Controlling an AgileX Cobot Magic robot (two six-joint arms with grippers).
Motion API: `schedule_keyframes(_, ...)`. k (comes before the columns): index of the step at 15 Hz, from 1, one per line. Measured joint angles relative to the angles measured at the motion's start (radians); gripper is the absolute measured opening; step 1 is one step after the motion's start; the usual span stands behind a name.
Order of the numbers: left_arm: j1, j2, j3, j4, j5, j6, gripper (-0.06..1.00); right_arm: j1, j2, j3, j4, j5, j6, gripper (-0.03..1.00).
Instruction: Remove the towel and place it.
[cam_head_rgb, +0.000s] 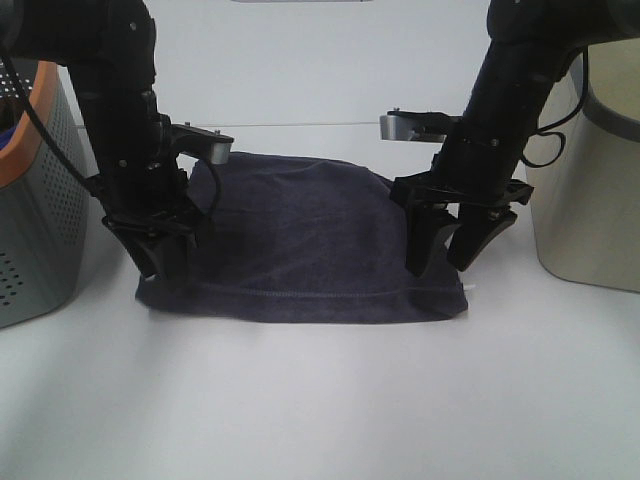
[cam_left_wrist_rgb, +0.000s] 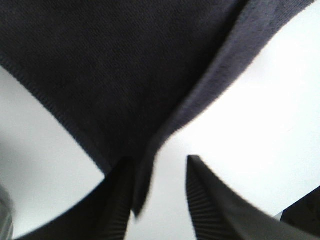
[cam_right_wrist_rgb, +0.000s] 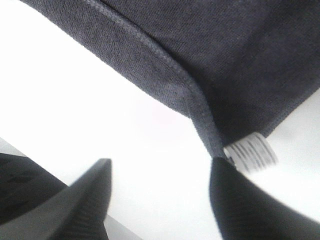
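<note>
The dark navy-grey towel (cam_head_rgb: 300, 240) lies spread on the white table, its stitched hem toward the front. My left gripper (cam_head_rgb: 160, 262) stands at the towel's left end, fingers pointing down. In the left wrist view the left gripper (cam_left_wrist_rgb: 160, 161) is open, and a towel (cam_left_wrist_rgb: 115, 75) corner rests against one finger (cam_left_wrist_rgb: 117, 200). My right gripper (cam_head_rgb: 440, 268) stands at the towel's right end with its fingers spread. The right wrist view shows the right gripper (cam_right_wrist_rgb: 161, 162) open, the towel's hem (cam_right_wrist_rgb: 150, 50) ending at one fingertip (cam_right_wrist_rgb: 235, 195) beside a small white label (cam_right_wrist_rgb: 250, 152).
A grey perforated basket (cam_head_rgb: 40, 200) with an orange rim stands at the left edge of the table. A pale round bin (cam_head_rgb: 590, 180) stands at the right, close behind my right arm. Bare white table (cam_head_rgb: 320, 400) stretches in front of the towel.
</note>
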Motion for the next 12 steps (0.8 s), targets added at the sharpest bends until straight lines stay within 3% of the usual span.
schedule_keyframes(1, 0.0, 0.0, 0.002, 0.0, 0.0, -0.022, 0.59, 0.007, -0.015, 0.0, -0.016, 0.001, 0.024, 0.73)
schedule_keyframes(2, 0.0, 0.0, 0.002, 0.001, 0.0, -0.035, 0.72, 0.009, -0.028, 0.0, -0.021, 0.0, 0.046, 0.77)
schedule_keyframes(3, 0.0, 0.0, 0.002, 0.001, 0.0, -0.037, 0.77, 0.009, -0.039, 0.0, -0.023, 0.0, 0.056, 0.78)
schedule_keyframes(8, 0.0, -0.023, -0.023, -0.023, 0.001, -0.039, 0.81, 0.009, -0.143, -0.028, -0.034, 0.0, 0.152, 0.8)
schedule_keyframes(12, 0.0, -0.06, -0.203, -0.121, 0.0, -0.04, 0.81, 0.009, -0.267, -0.145, -0.046, 0.002, 0.176, 0.8)
